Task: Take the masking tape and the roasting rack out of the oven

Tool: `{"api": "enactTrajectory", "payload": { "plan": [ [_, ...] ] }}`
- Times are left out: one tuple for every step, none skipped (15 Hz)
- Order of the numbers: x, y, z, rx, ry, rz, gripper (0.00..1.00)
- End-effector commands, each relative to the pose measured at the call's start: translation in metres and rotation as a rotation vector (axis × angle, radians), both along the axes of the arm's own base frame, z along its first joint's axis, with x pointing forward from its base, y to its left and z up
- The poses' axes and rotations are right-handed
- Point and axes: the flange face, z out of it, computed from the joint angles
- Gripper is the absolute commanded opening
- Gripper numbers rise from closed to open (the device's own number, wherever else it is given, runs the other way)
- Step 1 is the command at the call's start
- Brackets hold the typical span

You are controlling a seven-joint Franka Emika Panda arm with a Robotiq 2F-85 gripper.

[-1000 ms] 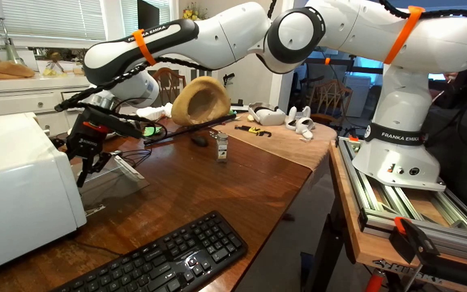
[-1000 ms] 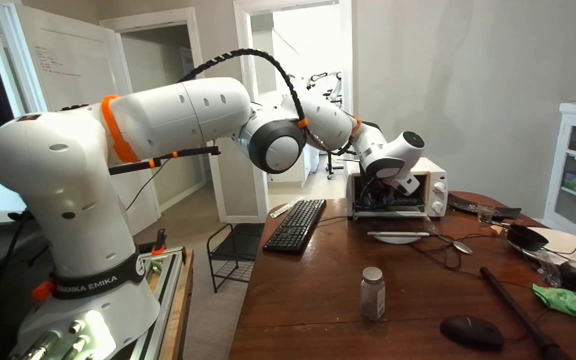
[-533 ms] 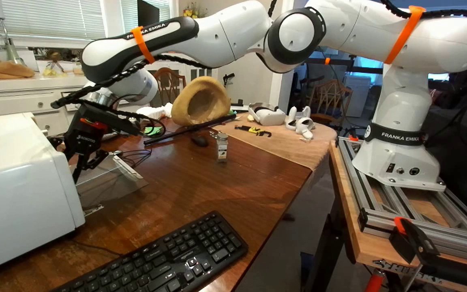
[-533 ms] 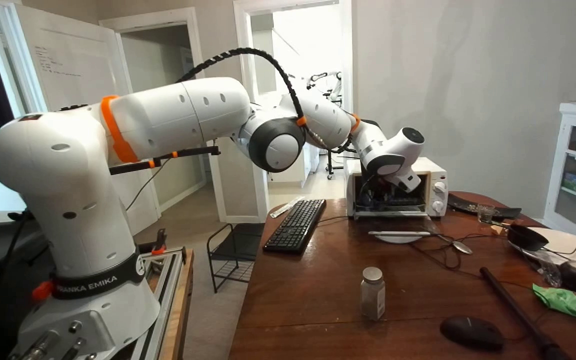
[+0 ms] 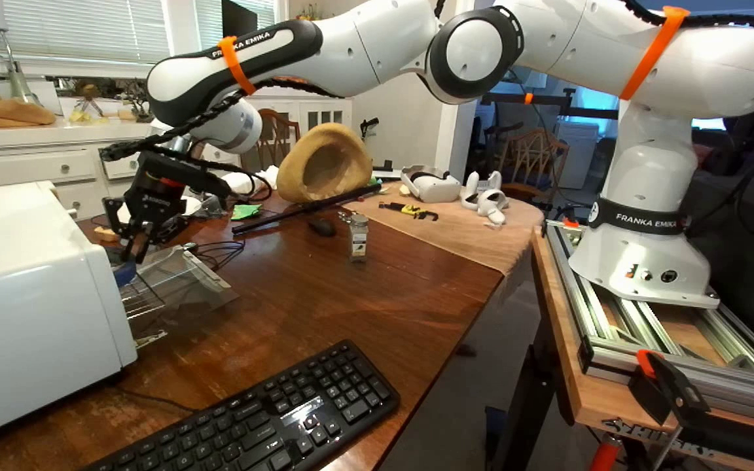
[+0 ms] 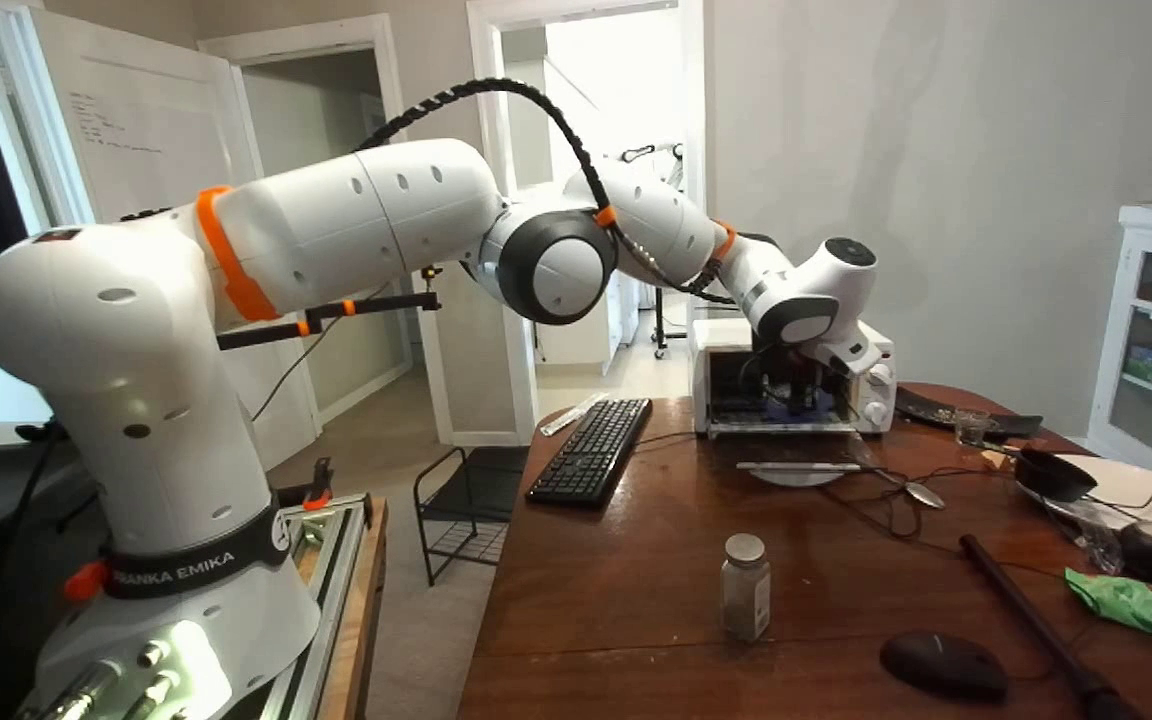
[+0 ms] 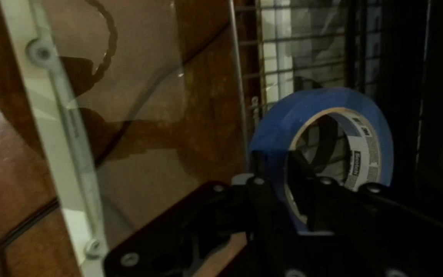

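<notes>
A white boxy oven [image 5: 36, 307] stands at the left of a brown wooden surface [image 5: 298, 294] in an exterior view, its opening turned to the right. The glass door [image 5: 187, 297] is folded down, with a white strip [image 5: 210, 269] along its outer edge.

At the opening, the black gripper [image 7: 277, 169] points down and slightly left, grasping the blue masking tape [image 7: 283, 115]: one finger sits inside the ring's hole and the other against the outer side, the wall pinched between them. In the wrist view the hole faces the camera, the outline is round, and the word Scotch shows on the right part of the inner wall. The exact tilt cannot be told.

The roasting rack [image 7: 306, 38], a grid of thin metal wires, lies below the tape, its front end projecting right, out of the oven. Its thicker front wire runs near to far along the opening; thin wires run left to right. The rest is hidden, leaving its long axis unclear.

A black keyboard [image 5: 266, 412] lies near, its length slanting from near left to far right. A small glass jar [image 5: 359, 242] stands upright, well apart from the oven.
</notes>
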Motion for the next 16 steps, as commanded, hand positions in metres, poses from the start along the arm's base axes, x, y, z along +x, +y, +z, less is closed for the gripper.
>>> {"api": "enactTrajectory", "payload": {
  "plan": [
    [0.005,-0.055,0.014,-0.068,0.012,-0.187,0.05],
    [0.006,-0.071,0.018,-0.081,0.006,-0.240,0.05],
    [0.005,-0.087,0.023,-0.094,-0.001,-0.297,0.05],
    [0.004,-0.105,0.028,-0.106,-0.010,-0.361,0.05],
    [0.003,-0.122,0.030,-0.108,-0.013,-0.421,0.05],
    [0.001,-0.132,0.032,-0.111,-0.015,-0.471,0.05],
    [-0.003,-0.148,0.029,-0.103,-0.008,-0.527,0.05],
    [-0.009,-0.166,0.023,-0.091,0.000,-0.583,0.05],
    [-0.015,-0.183,0.021,-0.082,0.005,-0.642,0.05],
    [-0.024,-0.204,0.011,-0.070,0.020,-0.690,0.05],
    [-0.032,-0.223,0.007,-0.065,0.028,-0.745,0.05],
    [-0.040,-0.243,-0.001,-0.056,0.042,-0.794,0.05],
    [-0.046,-0.262,-0.004,-0.043,0.055,-0.842,0.05],
    [-0.053,-0.282,-0.011,-0.033,0.069,-0.893,0.05],
    [-0.059,-0.300,-0.010,-0.019,0.081,-0.942,0.05],
    [-0.063,-0.317,-0.012,0.001,0.096,-0.987,0.05]
  ]
}}
